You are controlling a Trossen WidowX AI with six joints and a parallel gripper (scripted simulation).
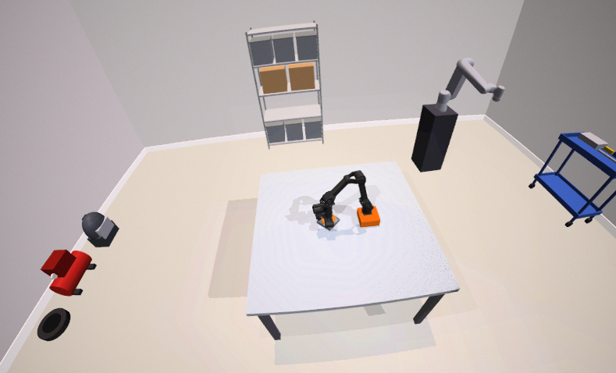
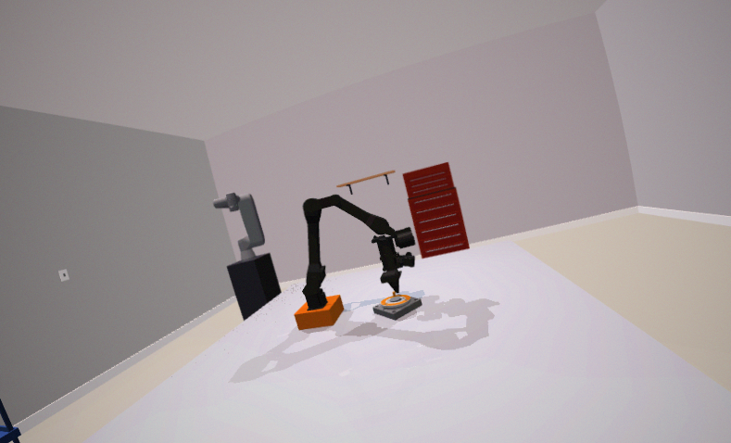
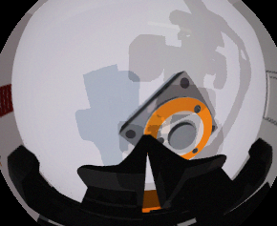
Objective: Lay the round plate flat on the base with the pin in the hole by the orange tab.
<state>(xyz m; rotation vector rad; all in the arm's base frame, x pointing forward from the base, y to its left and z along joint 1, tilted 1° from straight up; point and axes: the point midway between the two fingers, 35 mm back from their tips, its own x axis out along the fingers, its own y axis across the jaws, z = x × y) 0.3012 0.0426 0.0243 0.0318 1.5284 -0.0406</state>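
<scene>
My jaws are closed together with nothing between them. In the wrist view the two fingers meet in a single point, and that point overlaps the plate's [image 3: 203, 128] rim at about 8 o'clock from the plate's centre.

My gripper [image 2: 395, 285] points straight down, directly above the plate [image 2: 396, 300]. From the exterior view the fingertips are just above the plate's upper face; I cannot tell whether they touch it.

The plate is an orange ring with small dark holes spaced around it. It sits on the grey post [image 3: 183, 134], which shows through its central opening. An orange patch [image 3: 151, 200] shows below my fingers at 6 o'clock in the wrist view; I cannot tell whether it is the tab. The pin is not visible to me in any view.

The plate rests on the dark square base [image 3: 178, 86], which stands on the white surface [image 2: 522, 352]. My arm's orange mount [image 2: 318, 314] stands just beside the base. In the top view my arm covers most of the base [image 1: 329, 223].
</scene>
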